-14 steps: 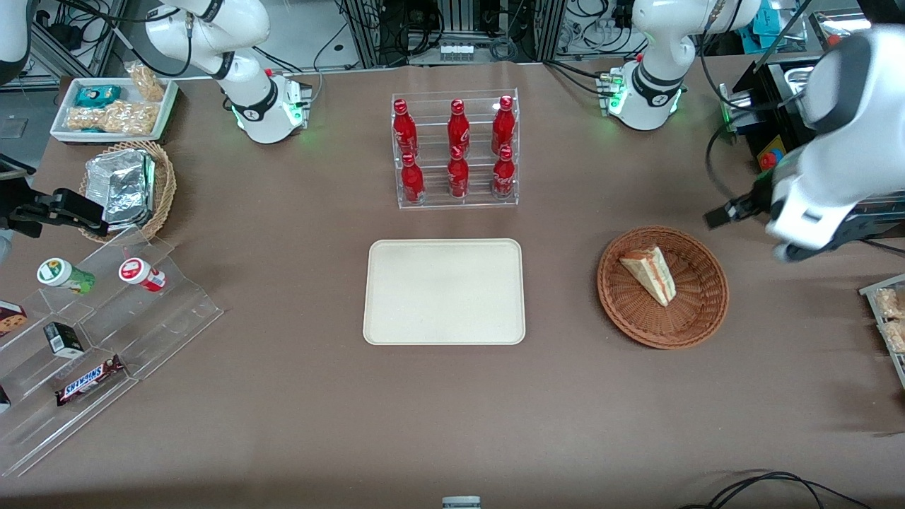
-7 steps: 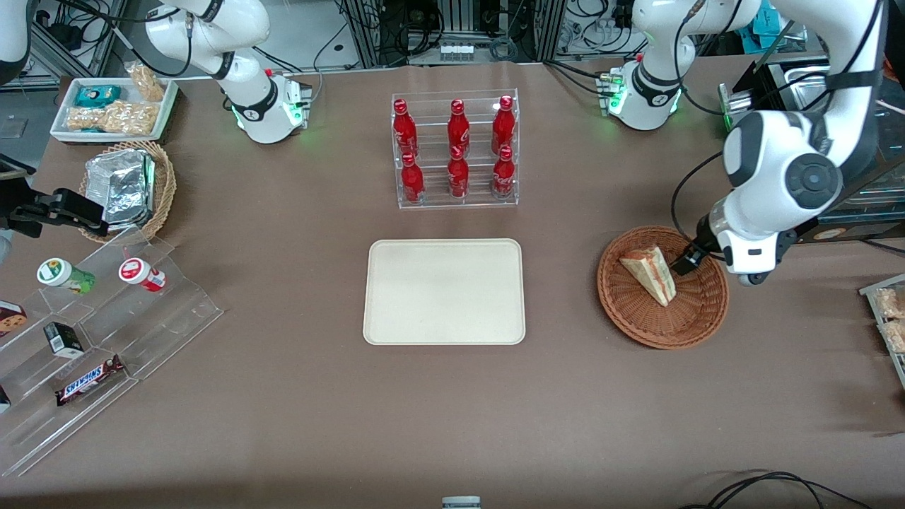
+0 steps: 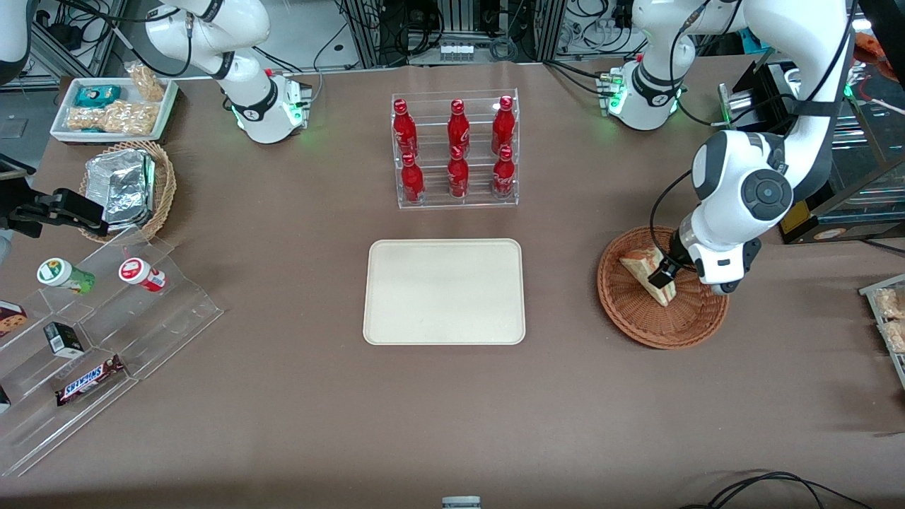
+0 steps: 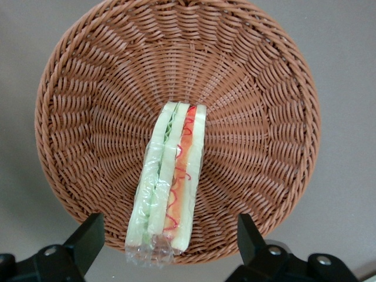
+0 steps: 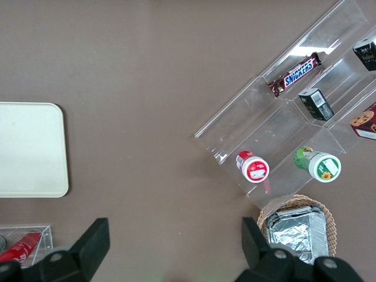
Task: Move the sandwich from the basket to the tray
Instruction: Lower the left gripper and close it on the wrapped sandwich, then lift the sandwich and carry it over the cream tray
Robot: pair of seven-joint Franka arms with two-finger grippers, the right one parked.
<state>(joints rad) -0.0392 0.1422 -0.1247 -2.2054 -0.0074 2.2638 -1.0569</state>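
Note:
The sandwich (image 3: 640, 265), a wrapped white wedge with orange-red and green layers, lies in the reddish-brown woven basket (image 3: 622, 318) toward the working arm's end of the table. My gripper (image 3: 663, 274) hangs just above the sandwich's wide end, over the basket. In the left wrist view the sandwich (image 4: 170, 176) lies lengthwise on the basket (image 4: 252, 88) floor, and the gripper (image 4: 168, 238) is open, its two black fingers (image 4: 88, 241) standing apart on either side of the wedge's wrapped end without touching it. The cream tray (image 3: 444, 332) lies bare at the table's middle.
A clear rack of red bottles (image 3: 456, 148) stands farther from the camera than the tray. Toward the parked arm's end are a tan basket of foil packets (image 3: 131, 187), a white snack tray (image 3: 113, 106) and a stepped acrylic stand (image 3: 106, 339). Snack packets (image 3: 889, 318) lie at the working arm's edge.
The working arm moved down from high above the basket to low over it. The gripper came down from higher up to above the sandwich. The sandwich has not moved.

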